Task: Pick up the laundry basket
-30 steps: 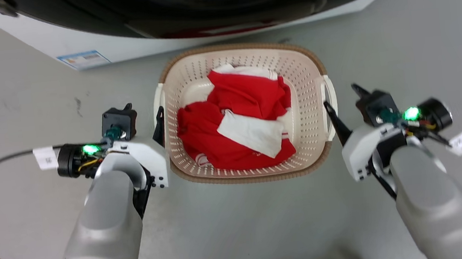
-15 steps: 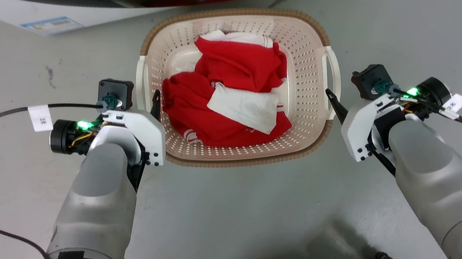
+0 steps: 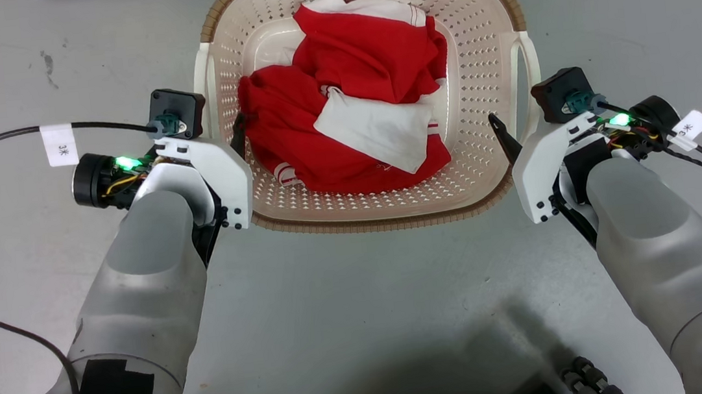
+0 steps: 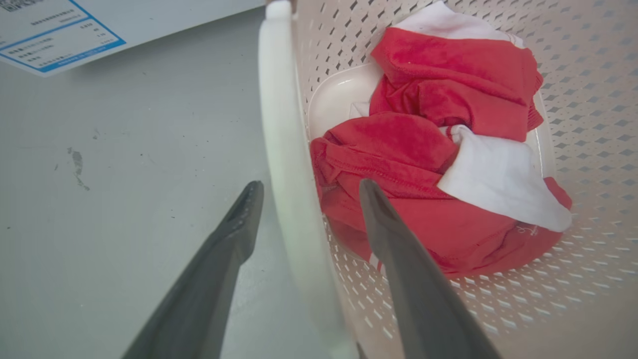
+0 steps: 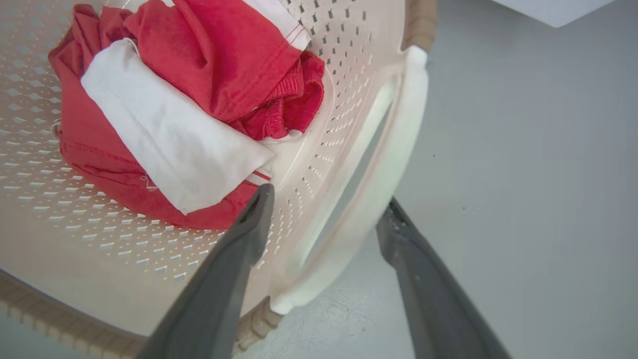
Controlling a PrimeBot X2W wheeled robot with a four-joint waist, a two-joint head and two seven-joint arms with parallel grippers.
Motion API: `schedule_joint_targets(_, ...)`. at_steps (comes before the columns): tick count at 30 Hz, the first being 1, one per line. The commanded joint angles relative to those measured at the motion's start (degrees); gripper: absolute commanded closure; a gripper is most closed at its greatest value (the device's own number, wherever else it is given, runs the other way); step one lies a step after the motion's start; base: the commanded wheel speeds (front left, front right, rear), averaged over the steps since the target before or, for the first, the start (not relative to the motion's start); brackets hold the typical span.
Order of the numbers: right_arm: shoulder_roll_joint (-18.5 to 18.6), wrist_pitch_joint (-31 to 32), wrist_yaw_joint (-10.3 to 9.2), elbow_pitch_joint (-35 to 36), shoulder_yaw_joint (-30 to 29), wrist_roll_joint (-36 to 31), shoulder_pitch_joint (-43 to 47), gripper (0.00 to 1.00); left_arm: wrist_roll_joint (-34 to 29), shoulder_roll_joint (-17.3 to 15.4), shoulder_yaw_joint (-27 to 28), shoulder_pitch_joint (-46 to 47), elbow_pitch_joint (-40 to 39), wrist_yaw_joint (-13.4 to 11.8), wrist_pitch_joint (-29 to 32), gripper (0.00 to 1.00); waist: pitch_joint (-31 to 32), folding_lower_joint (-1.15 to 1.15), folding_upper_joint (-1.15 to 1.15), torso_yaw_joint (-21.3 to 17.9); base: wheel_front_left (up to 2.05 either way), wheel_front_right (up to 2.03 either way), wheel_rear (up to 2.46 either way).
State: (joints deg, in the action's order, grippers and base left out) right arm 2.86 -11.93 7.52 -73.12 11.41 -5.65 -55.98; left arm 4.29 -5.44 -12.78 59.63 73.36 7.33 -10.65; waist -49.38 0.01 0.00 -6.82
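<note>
— Since a second earlier your head camera had dipped, so the whole head view shifted. Measured against the laundry basket (image 3: 386, 221) itself, both arms had come down at its handles.

— So where did that leave me?

— Your left gripper (image 4: 310, 187) stood spread astride the left handle (image 4: 279, 124), with one finger over the floor (image 3: 362, 300) and the other inside, above the red and white clothes (image 4: 423, 149). Your right gripper (image 5: 327, 197) straddled the right handle (image 5: 398, 149) the same way, wide apart and holding nothing. I judged you were ready to close, not yet to lift.

— And the basket?

— It sat on the grey floor between your forearms, and it didn't look raised to me.

— Room to move?

— Open floor lay on both outer sides and toward you. The washing machine (image 4: 164, 12) stood near the far rim, so going straight up looked safer than going forward. Your left inner finger was near the cloth and might have pinched it.
</note>
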Motion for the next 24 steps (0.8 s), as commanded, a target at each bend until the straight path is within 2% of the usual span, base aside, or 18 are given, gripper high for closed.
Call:
schedule_joint_targets(1, 0.0, 0.2, -0.06, -0.1, 0.3, 0.6, -0.9, 0.00, -0.1, -0.2, -0.4, 1.0, 0.1, 0.1, 0.0, 0.00, -0.2, -0.01, 0.00, -0.1, 0.00, 0.00, 0.00)
schedule_joint_targets(2, 0.0, 0.5, -0.06, -0.2, 0.7, 1.2, -0.9, 0.00, -0.1, -0.3, -0.5, 1.0, 0.1, 0.1, 0.0, 0.00, -0.3, -0.01, 0.00, -0.1, 0.00, 0.00, 0.00)
schedule_joint_targets(3, 0.0, 0.6, -0.06, -0.3, 1.1, 1.5, -1.0, 0.05, 0.1, -0.2, -0.7, 1.0, 0.2, 0.1, 0.3, 0.00, -0.4, -0.01, 0.00, -0.1, 0.00, 0.00, 0.00)
schedule_joint_targets(4, 0.0, 0.5, -0.06, -0.3, 1.3, 1.8, -1.2, 0.69, 0.1, -0.2, -0.9, 1.1, 0.2, 0.1, 0.2, 0.38, -0.5, -0.01, 0.00, -0.1, 0.00, 0.00, 0.00)
schedule_joint_targets(5, 0.1, 0.4, -0.06, -0.3, 1.5, 2.1, -1.3, 1.00, 0.2, -0.1, -1.1, 1.3, 0.2, 0.1, 0.0, 0.97, -0.5, -0.01, 0.00, -0.1, 0.00, 0.00, 0.00)
schedule_joint_targets(6, 0.0, 0.6, -0.05, -0.3, 1.8, 2.4, -1.3, 1.00, 0.4, 0.0, -1.3, 1.3, 0.2, 0.1, 0.2, 1.00, -0.5, -0.01, 0.00, -0.1, 0.00, 0.00, 0.00)
schedule_joint_targets(14, 0.0, 0.7, -0.05, -0.4, 3.5, 4.1, -1.1, 1.00, 1.7, 0.5, -3.1, 0.5, 0.3, 0.2, 0.2, 1.00, 1.0, -0.01, 0.00, 0.2, 0.00, 0.00, 0.00)
schedule_joint_targets(24, -0.1, 2.6, -0.05, -0.5, 5.2, 4.7, 1.0, 1.00, 5.8, 1.8, -5.6, -2.9, 0.4, 0.3, 2.8, 1.00, 7.2, -0.01, 0.00, 1.7, 0.00, 0.00, 0.00)
